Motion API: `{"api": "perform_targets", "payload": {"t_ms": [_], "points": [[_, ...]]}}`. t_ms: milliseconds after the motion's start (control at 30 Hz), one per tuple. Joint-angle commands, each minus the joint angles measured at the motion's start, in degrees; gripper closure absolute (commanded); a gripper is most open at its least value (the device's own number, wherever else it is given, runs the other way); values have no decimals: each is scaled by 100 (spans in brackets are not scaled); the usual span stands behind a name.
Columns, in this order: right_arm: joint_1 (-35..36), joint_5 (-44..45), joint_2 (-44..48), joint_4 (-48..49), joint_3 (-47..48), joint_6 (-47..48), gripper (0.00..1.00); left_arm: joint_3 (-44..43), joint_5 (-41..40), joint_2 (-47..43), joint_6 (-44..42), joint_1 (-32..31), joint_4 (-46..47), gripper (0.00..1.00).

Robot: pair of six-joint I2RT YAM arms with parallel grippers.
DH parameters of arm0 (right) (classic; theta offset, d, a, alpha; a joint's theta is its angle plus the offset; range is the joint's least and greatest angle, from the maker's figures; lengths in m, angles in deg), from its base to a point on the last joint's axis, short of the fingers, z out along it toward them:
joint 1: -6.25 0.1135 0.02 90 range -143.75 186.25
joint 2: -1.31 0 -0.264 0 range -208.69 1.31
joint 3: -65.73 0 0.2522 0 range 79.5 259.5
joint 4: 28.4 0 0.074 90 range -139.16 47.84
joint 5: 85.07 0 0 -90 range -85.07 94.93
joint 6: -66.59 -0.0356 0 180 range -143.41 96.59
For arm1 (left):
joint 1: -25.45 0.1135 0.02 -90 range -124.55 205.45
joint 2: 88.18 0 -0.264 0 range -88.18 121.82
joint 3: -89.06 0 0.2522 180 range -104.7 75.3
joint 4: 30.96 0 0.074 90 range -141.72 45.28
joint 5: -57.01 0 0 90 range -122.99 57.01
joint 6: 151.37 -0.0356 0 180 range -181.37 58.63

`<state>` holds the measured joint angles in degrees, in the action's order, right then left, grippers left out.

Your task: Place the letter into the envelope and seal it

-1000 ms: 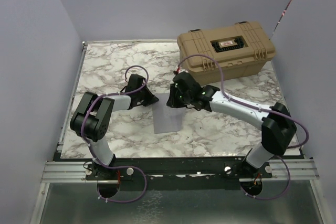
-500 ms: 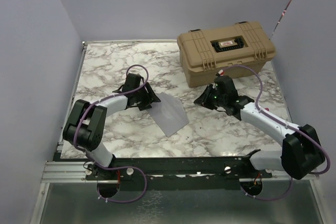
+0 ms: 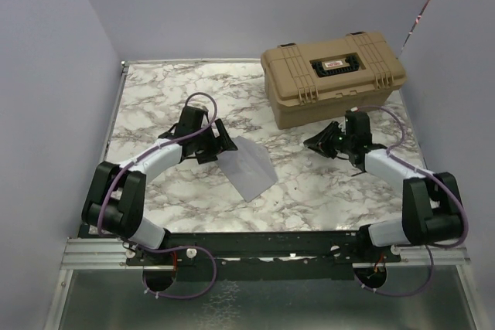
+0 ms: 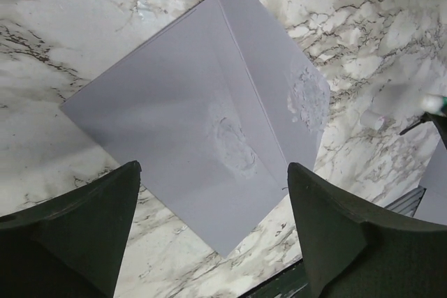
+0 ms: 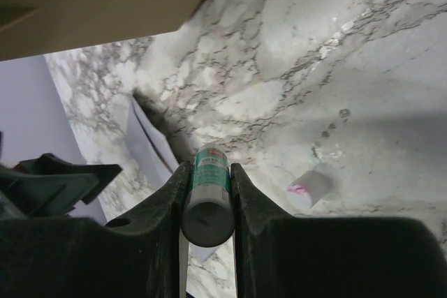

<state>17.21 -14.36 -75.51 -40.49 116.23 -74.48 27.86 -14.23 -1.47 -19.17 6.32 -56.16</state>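
Presently the envelope (image 3: 249,166) lies flat on the bench (image 3: 155,98), just beyond the left hand (image 3: 219,143). That hand's fingers (image 4: 91,228) are spread wide to either side of the paper, with nothing pinched. A fold line is seen running across the envelope, with two dull smears beside it. The letter is not seen anywhere; it is presumably inside, though that cannot be confirmed from these views. The right hand (image 3: 319,143) is held well apart to the right, pinched on a glue stick (image 5: 207,193), and a small white cap (image 5: 307,188) lies loose on the bench beneath it.

Sealing is judged to be the step in hand. The flap is best pressed flat along the fold and over the smears, with a finger drawn along its length so that no corner is left lifted. Light downward pressure is called for rather than a sideways push, which could slide the envelope. The glue stick is better held clear, so that nothing more is smeared.
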Motion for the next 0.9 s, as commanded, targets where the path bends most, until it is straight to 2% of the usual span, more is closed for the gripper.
{"api": "perform_targets", "payload": {"t_ms": [0, 333, 533, 600, 733, 867], "points": [[-145, -757, -824, 106, 402, 338, 97, -201, -409, -422, -534, 23, -368, 12], [-589, -1853, -1874, 727, 652, 221, 93, -123, -392, -539, -1166, 23, -612, 7], [-761, -2004, -2478, 345, 980, 211, 90, -70, -191, -207, -974, 20, -607, 10], [-762, -1929, -2470, 253, 1016, 208, 83, -99, -146, -129, -928, 22, -598, 11], [-783, -1563, -2354, -127, 1060, 255, 52, -173, -126, -39, -884, 23, -605, 12], [-786, -1130, -1986, -723, 1037, 485, 43, -247, 130, 5, -919, 24, -465, 17]]}}
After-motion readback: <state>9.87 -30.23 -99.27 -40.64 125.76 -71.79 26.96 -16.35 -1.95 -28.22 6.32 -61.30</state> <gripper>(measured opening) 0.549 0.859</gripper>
